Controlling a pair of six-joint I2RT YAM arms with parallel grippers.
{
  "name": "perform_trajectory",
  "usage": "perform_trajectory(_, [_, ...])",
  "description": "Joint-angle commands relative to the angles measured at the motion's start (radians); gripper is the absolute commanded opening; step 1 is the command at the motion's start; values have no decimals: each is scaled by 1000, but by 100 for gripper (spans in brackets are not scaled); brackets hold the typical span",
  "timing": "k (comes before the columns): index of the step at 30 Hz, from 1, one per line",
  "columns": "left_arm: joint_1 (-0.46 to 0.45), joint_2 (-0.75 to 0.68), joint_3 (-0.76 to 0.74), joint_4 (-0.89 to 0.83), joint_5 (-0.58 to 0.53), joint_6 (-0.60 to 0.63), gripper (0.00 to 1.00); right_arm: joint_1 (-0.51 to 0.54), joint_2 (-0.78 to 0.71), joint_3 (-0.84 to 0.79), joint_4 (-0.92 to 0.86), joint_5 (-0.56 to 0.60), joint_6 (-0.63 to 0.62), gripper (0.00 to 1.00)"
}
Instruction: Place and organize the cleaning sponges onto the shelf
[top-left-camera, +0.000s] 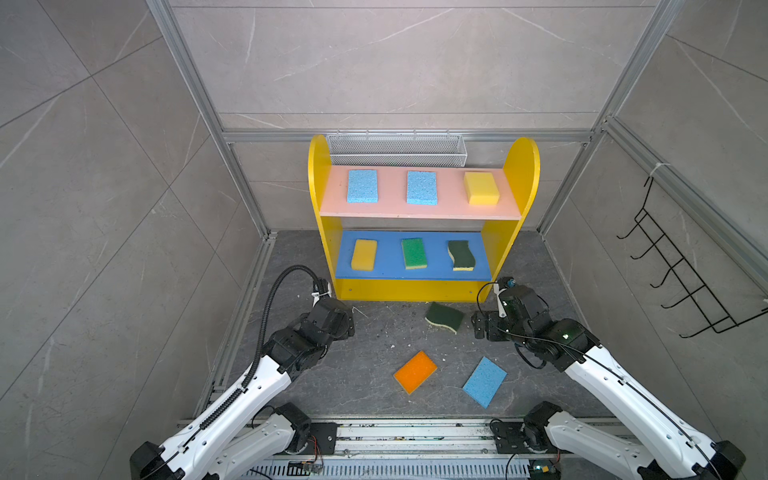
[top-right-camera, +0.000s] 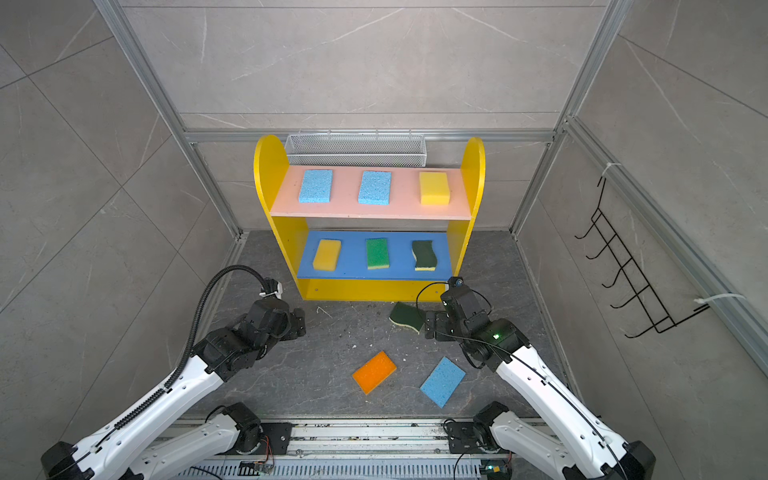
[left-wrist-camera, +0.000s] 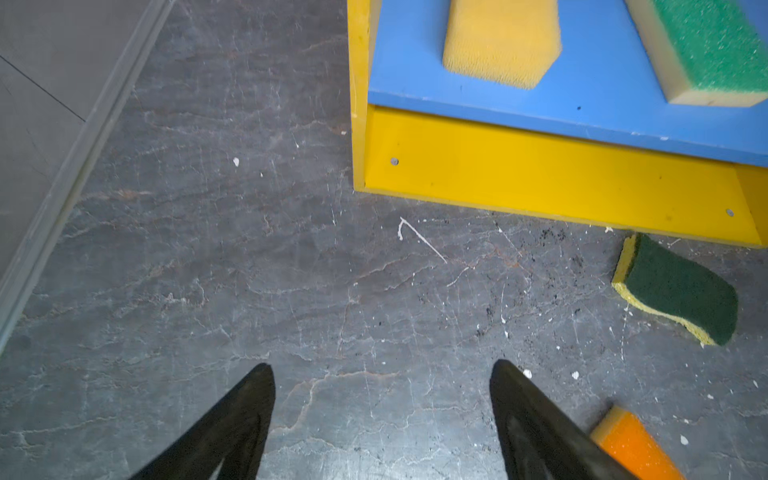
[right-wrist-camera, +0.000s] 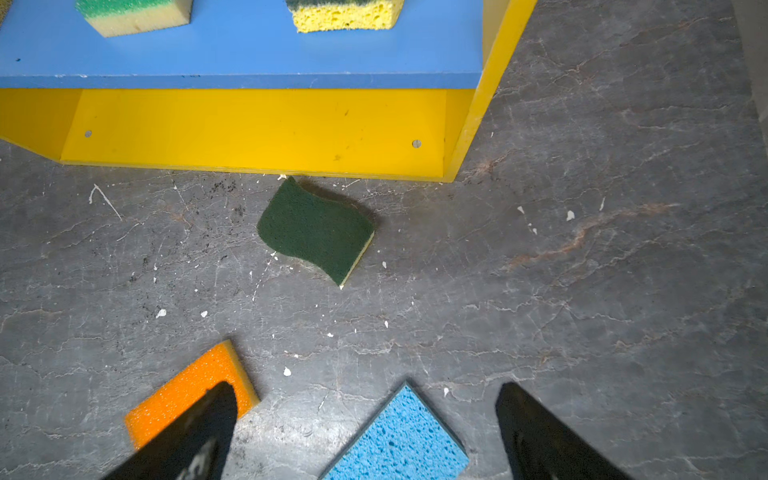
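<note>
Sponges (top-left-camera: 415, 371) look porous foam, shelf (top-left-camera: 415, 290) smooth painted board, floor (top-left-camera: 365, 345) matt veined stone.

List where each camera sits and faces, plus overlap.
Both top views: high above the arm bases, looking down and forward at the yellow three-tier board shelf; white arms, left gripper and right gripper show.
Left wrist: on the left arm, looking past the open left gripper at grey stone-look floor and the shelf base.
Right wrist: on the right arm, looking past the open right gripper at the shelf base.
Shared: both wrist views show the dark-green wavy-edged sponge and flat orange rectangular sponge on the floor.
</note>
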Motion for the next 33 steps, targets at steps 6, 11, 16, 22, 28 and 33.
perform_trajectory(6, [3,-40,21,-63,59,-25,82,-1,57,43,25,-68,53,97])
perform_trajectory(11, [4,-99,-16,-102,50,-41,81,3,77,72,45,-88,97,97])
perform_trajectory(16, [8,-153,-52,-117,40,-42,79,27,115,99,75,-82,152,94])
perform_trajectory(22, [13,-200,-64,-102,56,-17,71,157,226,138,209,-45,237,85])
perform_trajectory(28, [14,-261,-88,-78,54,-10,67,226,346,175,374,-55,292,56])
perform_trajectory(33, [15,-309,-126,-51,30,-21,65,257,440,197,549,-56,332,48])
